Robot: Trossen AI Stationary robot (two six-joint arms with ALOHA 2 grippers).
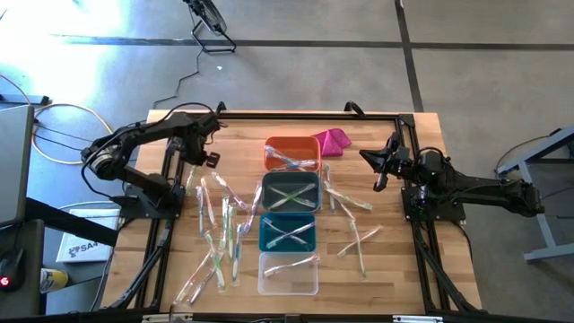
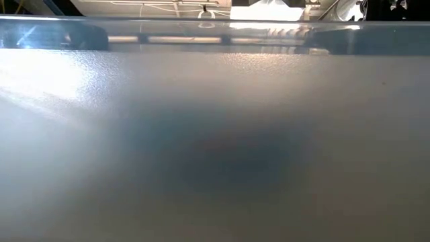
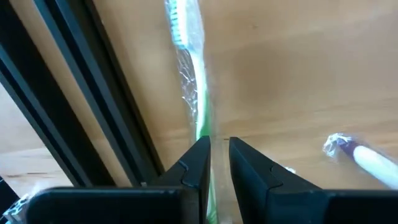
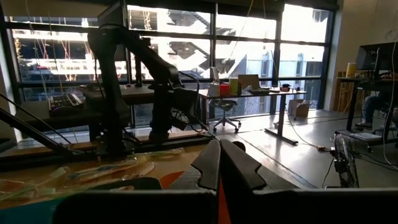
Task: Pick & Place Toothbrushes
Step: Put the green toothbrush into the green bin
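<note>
Sorting in progress, seen from above. Four bins stand in a column at mid-table: the orange bin [image 1: 291, 152], grey bin [image 1: 290, 194], teal bin [image 1: 287, 233] and clear bin [image 1: 288, 273], each already holding one or a few wrapped toothbrushes. Most remain loose on the table [image 1: 395, 269]: a large scatter of toothbrushes [image 1: 220, 238] left of the bins and a smaller group [image 1: 354, 224] to their right, so the task appears well short of half done. The left gripper [image 1: 199, 160] is low over the far-left part of the scatter; in its wrist view its jaws are narrowly spaced and poised above the handle of a green toothbrush [image 3: 198, 93] lying against the wood, apparently a pick under way. The right gripper [image 1: 380, 170] waits near the right edge, raised, fingers together and empty. A magenta cloth [image 1: 333, 140] lies beside the orange bin.
</note>
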